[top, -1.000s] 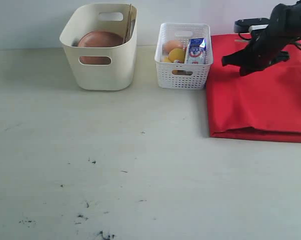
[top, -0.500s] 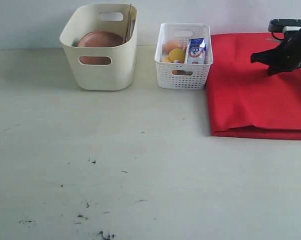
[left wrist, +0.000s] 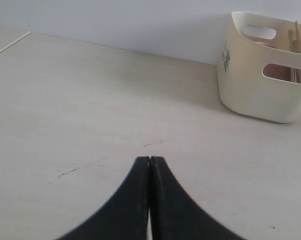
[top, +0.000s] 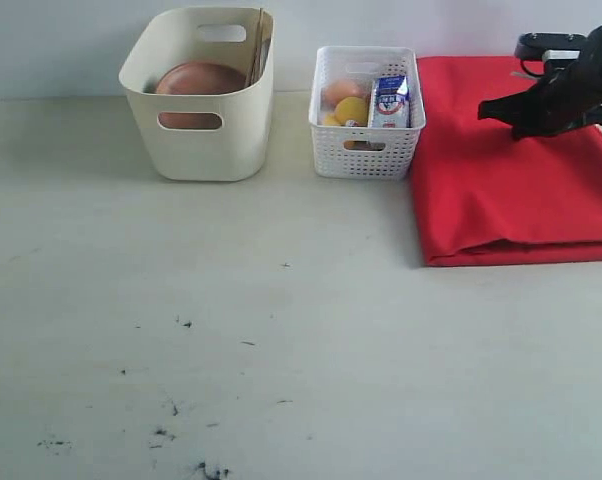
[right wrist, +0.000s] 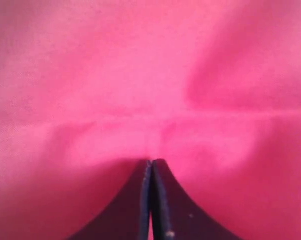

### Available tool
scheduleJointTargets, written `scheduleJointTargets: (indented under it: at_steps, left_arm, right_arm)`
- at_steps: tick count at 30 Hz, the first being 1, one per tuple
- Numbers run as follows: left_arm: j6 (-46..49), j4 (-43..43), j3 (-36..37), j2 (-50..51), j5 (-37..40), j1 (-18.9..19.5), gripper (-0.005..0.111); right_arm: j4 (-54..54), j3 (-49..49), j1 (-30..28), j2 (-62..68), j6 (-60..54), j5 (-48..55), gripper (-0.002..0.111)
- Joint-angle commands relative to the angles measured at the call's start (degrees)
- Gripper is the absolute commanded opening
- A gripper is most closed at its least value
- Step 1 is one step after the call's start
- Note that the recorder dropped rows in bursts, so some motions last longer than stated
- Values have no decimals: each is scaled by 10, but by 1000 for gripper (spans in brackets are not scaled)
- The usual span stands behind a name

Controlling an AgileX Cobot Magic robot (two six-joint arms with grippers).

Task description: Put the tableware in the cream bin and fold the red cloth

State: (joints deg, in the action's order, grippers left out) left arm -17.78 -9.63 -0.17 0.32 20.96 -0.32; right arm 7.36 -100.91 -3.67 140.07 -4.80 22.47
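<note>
Cream bin (top: 206, 150) in exterior, left wrist

Right arm (top: 571, 85): matt black, angular links, pale patch near top. Left gripper (left wrist: 149, 159), right gripper (right wrist: 151, 162): black fingers (left wrist: 128, 205), broad bases curving to thin tips.

Not much can actually be read here. Blue print is seen on the front of the milk carton (top: 390, 103) in the white basket (top: 367, 150), but no word or brand can be made out at this size. A small dark marking (left wrist: 225, 56) is printed on the side of the cream bin (left wrist: 250, 100), too blurred to be read.
</note>
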Motion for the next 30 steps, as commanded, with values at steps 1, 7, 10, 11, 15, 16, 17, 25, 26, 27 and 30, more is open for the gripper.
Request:
scheduleJointTargets:
  at_steps: [1, 7, 10, 11, 15, 16, 17, 25, 26, 27, 30]
  left_arm:
    - [0, 0, 2, -3, -2, -3, 0]
    - [2, 0, 2, -3, -2, -3, 0]
    - [2, 0, 2, -3, -2, -3, 0]
    - [2, 0, 2, -3, -2, -3, 0]
    - [2, 0, 2, -3, -2, -3, 0]
    - [2, 0, 2, -3, -2, -3, 0]
    - [2, 0, 2, -3, -2, -3, 0]
    - [3, 0, 2, -3, -2, -3, 0]
    - [3, 0, 2, -3, -2, -3, 0]
    - [3, 0, 2, -3, -2, -3, 0]
    - [3, 0, 2, -3, -2, -3, 0]
  right_arm:
    - [19, 16, 34, 40, 8, 75, 0]
    - [42, 16, 40, 40, 20, 78, 0]
    - [37, 16, 37, 40, 20, 86, 0]
    - [33, 16, 35, 40, 20, 89, 0]
    - [5, 16, 21, 38, 36, 107, 0]
    - [-2, 16, 16, 38, 42, 109, 0]
    - [-5, 16, 11, 37, 48, 112, 0]
    - [-3, 16, -3, 17, 48, 101, 0]
    - [-3, 16, -3, 9, 48, 99, 0]
    - [-3, 16, -3, 0, 48, 95, 0]
    - [-3, 16, -3, -32, 43, 86, 0]
